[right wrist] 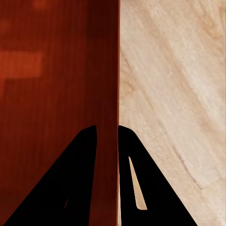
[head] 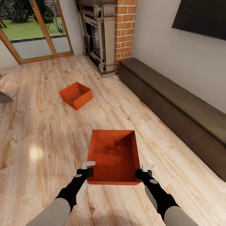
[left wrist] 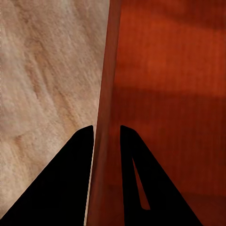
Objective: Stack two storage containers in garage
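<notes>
An orange-red open-topped storage container (head: 113, 156) sits right in front of me over the light wood living-room floor. My left gripper (head: 89, 171) is shut on its left wall (left wrist: 107, 141), one finger inside and one outside. My right gripper (head: 142, 172) is shut on its right wall (right wrist: 108, 136) the same way. The second storage container (head: 76, 95), alike in colour, rests on the planks farther ahead and to the left, turned at an angle.
A long dark low cabinet (head: 175, 110) runs along the right wall. The brick-and-stone fireplace (head: 103, 37) stands ahead, with wood-framed glass doors (head: 34, 34) at the far left. A grey object's edge (head: 4, 97) pokes in at the left.
</notes>
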Motion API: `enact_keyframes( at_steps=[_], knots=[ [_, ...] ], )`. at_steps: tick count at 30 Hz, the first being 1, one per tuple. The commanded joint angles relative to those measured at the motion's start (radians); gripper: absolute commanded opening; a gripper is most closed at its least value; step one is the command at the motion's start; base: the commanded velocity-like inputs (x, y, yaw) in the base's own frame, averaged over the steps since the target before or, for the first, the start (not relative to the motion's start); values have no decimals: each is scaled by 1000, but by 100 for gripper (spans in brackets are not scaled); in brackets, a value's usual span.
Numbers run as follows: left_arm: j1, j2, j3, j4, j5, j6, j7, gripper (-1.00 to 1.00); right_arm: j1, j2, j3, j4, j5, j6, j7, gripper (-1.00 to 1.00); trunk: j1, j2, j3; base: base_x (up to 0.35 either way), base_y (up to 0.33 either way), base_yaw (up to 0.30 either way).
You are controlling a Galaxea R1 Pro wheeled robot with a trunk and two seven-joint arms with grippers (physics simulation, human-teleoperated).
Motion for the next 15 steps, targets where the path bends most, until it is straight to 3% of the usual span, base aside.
enact_keyframes(
  at_steps=[1,15],
  knots=[
    [-1,0,8,-3,-14,8,20,-100,0,-2,8,-1,-1,5,-24,-100,-4,7,3,0,0,0],
    [-1,1,8,-3,-14,8,20,-100,1,-1,-2,-4,-1,3,-24,-100,-58,105,47,0,0,0]
  ],
)
